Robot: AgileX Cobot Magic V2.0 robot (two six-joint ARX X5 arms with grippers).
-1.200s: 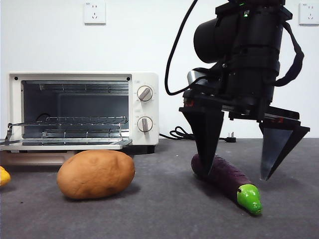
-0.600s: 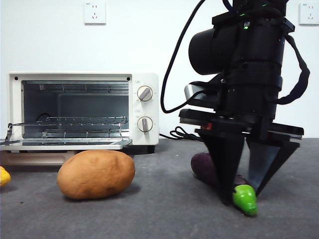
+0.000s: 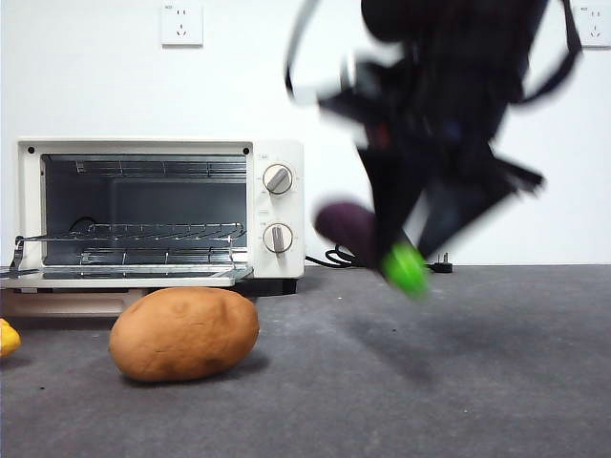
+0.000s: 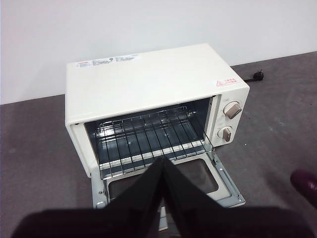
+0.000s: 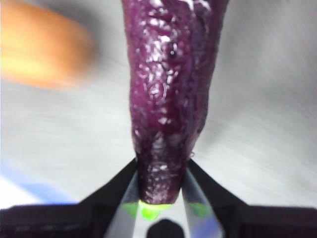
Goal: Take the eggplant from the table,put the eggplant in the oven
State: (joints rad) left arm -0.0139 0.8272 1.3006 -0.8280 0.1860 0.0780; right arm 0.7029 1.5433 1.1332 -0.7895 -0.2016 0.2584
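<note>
Front view, L to R: cream oven [image 3: 158,212] w/ door dropped open and wire rack showing; brown potato [image 3: 184,334] on the grey table [image 3: 315,401] in front of it; then right gripper [image 3: 412,234], blurred, jaws clamped on the eggplant [image 3: 355,227] near its green stem end, held in the air above the table, right of the oven. Left gripper [image 4: 163,166], jaws pressed together and holding nothing, hangs over the oven's open door.

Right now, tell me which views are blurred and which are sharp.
Front view: the right pincer and the eggplant are smeared by motion, while the oven and potato are crisp. Right wrist view: eggplant sharp, background streaked. Left wrist view: sharp throughout.
</note>
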